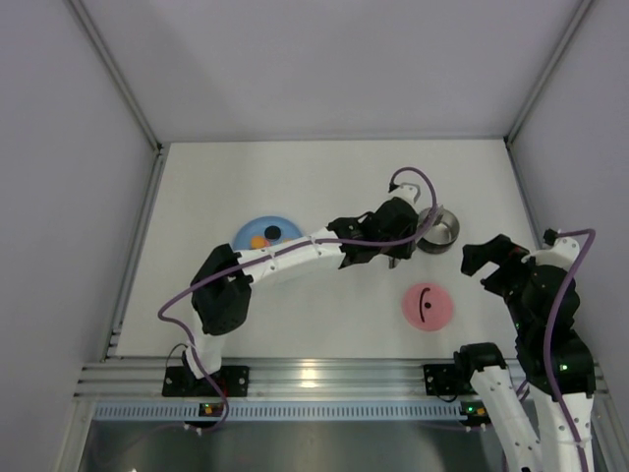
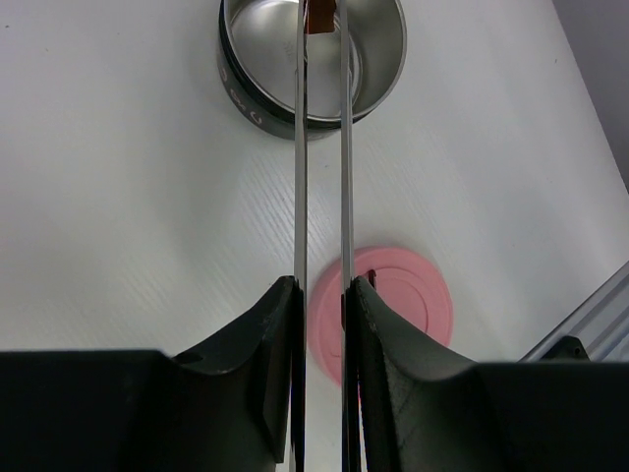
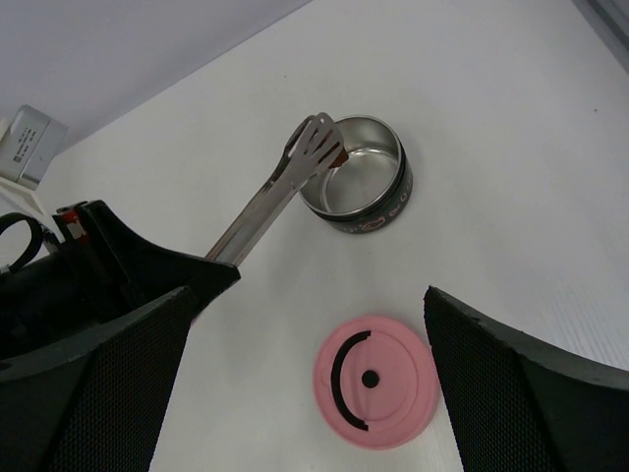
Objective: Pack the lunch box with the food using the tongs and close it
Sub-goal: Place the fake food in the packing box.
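My left gripper (image 2: 324, 295) is shut on the tongs (image 2: 300, 177), squeezing their two slim silver arms close together. The tong tips pinch a small orange-brown piece of food (image 2: 319, 15) just over the open steel lunch box (image 2: 257, 49). The right wrist view shows the same tongs (image 3: 275, 197), the piece (image 3: 337, 159) at the left rim, and the lunch box (image 3: 366, 187). The pink lid (image 1: 428, 307) lies flat on the table in front of the lunch box (image 1: 439, 228). My right gripper (image 3: 305, 295) hangs wide open to the right of the lid (image 3: 378, 379), holding nothing.
A light-blue plate (image 1: 246, 234) sits left of centre under the left arm, with an orange piece (image 1: 257, 241) and a dark piece (image 1: 273, 232) on it. White walls enclose the table on three sides. An aluminium rail (image 1: 324, 379) runs along the near edge.
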Motion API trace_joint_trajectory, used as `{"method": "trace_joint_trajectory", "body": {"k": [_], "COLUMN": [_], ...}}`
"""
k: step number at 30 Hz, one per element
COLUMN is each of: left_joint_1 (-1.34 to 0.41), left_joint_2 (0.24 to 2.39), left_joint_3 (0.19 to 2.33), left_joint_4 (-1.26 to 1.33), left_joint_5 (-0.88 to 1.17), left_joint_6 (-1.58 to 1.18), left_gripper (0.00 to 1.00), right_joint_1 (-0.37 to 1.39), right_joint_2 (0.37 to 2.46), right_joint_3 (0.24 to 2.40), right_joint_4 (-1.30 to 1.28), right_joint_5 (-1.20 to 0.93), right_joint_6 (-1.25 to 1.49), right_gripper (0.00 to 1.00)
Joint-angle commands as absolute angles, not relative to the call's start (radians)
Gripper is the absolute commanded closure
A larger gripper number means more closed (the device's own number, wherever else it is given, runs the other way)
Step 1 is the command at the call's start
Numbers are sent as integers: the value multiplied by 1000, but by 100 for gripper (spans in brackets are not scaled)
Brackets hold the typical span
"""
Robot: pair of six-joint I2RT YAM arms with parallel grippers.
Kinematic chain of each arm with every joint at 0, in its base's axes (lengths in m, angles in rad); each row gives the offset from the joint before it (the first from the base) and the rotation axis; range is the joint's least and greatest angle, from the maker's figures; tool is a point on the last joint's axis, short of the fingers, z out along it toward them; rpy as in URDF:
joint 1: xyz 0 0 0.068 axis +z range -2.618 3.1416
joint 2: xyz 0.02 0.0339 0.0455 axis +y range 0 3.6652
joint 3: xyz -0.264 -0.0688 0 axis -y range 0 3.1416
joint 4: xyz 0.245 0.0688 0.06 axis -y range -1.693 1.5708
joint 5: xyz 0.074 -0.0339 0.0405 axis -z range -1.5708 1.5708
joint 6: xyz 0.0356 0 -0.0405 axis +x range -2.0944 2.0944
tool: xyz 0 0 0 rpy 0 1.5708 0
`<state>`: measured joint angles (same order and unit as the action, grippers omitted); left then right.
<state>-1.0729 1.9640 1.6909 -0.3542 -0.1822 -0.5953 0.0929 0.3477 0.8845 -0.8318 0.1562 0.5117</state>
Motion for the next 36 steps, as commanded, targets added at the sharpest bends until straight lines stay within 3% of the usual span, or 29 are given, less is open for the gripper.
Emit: {"method": "trace_joint_trajectory", "body": {"k": [1,6,9,17,26,33,36], "left_joint_1": [-1077,-1083,-1086,-1086,-1086,-1085,-1085], "left_joint_2": [1963,1950,1945,1861,1625,1416,1341], "left_joint_3": [1733,1723,1718,1640,1497,1333,1264], "left_joint_4": [-295,-298,-299,-249,-304,-633,-721], "left_joint_5": [-193,-207,-213,-225,-328,-702,-750], "left_joint_6": [-583,-571,-561,-548,-554,-731,-790], "left_gripper": [86,50,46,44,46,45,45], "right_joint_1": [78,78,77,77,78,78,78], "right_joint_2": [354,362,364,377,399,400,402], "right_joint_3": [907,894,893,891,897,856,836], "right_joint_4": [-845,-838,-830,-824,-807,-784,-761], "right_joint_5": [158,143,140,127,101,63,48], "right_joint_6": [489,489,491,489,494,497,508], "right_gripper": [1,0,0,1,0,1,0]}}
